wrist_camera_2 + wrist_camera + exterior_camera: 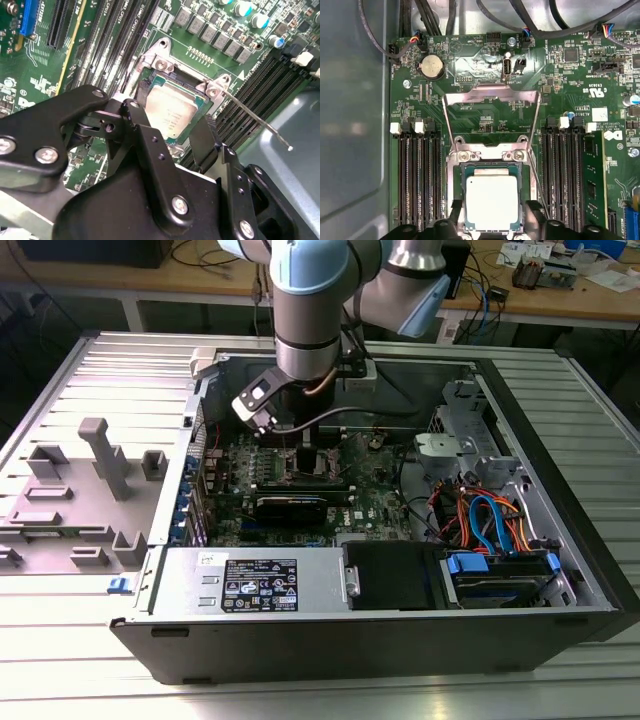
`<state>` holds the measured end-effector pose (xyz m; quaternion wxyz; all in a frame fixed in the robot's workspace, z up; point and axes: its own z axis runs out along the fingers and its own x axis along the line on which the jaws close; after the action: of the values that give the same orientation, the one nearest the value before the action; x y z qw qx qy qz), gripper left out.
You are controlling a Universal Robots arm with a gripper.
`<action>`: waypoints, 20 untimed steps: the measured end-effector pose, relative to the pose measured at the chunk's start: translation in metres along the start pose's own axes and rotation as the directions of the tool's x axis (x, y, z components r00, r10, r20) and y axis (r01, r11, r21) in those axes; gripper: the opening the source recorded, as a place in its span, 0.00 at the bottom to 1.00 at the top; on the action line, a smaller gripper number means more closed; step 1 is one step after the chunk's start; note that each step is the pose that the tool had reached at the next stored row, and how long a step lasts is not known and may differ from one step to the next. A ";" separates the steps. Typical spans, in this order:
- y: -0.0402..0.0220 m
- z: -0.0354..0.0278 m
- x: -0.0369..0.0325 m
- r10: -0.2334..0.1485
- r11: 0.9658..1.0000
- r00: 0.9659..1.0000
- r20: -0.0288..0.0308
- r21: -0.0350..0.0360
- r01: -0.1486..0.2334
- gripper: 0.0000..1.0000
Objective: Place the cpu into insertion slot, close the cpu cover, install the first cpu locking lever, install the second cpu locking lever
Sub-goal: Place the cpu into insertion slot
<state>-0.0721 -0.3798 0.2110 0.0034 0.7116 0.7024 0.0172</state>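
Observation:
The cpu (491, 202), a flat square with a dull silver top, lies flat in the insertion slot (490, 168) on the green motherboard (485, 120). In the second wrist view the cpu (172, 112) is seated between my two black fingers. My gripper (495, 226) hovers just over it and is open, one finger (455, 220) on each side of the chip with a gap to it. The cpu cover (491, 92), a thin metal frame, stands swung back on its hinge. A thin locking lever (255, 120) sticks up and outward. In the exterior view my gripper (303, 450) reaches down into the case.
Long black RAM slots (417, 180) flank the socket on both sides. Black cables (530, 20) run along the board's far edge. The open computer case (560, 570) holds a power supply (260, 585) and drive cables (490, 520). A grey fixture tray (80, 500) lies at the exterior view's left.

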 end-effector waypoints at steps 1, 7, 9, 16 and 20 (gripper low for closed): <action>0.0004 -0.0002 0.0000 0.000 1.000 1.000 0.000 0.001 0.000 0.59; 0.0029 -0.0021 0.0001 0.000 1.000 1.000 0.001 0.012 0.000 0.22; 0.0038 -0.0024 0.0000 0.000 1.000 1.000 0.001 0.015 0.000 0.11; 0.0099 -0.0022 0.0001 -0.028 0.999 1.000 0.000 0.016 0.028 0.11; 0.0099 -0.0022 0.0001 -0.060 0.998 0.998 -0.001 0.016 0.060 0.11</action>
<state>-0.0623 -0.3798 0.2135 -0.0020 0.6903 0.7235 0.0115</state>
